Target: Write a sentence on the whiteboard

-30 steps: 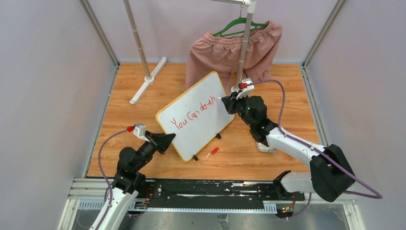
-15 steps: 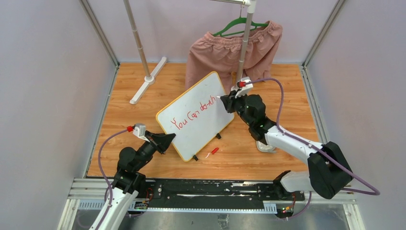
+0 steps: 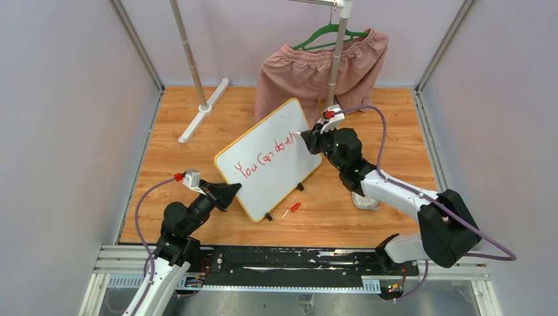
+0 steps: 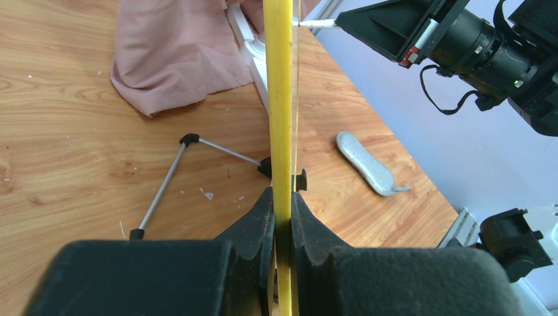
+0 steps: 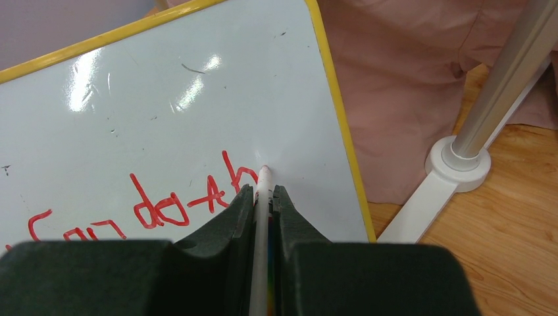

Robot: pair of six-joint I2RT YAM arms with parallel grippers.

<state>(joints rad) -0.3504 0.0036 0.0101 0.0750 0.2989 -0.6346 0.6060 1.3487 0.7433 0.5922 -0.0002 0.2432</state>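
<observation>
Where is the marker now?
Right wrist view: the marker, clamped in the right gripper, touches the whiteboard beside the sentence's last stroke, near its right edge.

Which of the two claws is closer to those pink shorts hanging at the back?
Right. The right gripper, holding a marker to the far end of the whiteboard, is just in front of the pink shorts. The left gripper clamps its near edge, farther away.
</observation>
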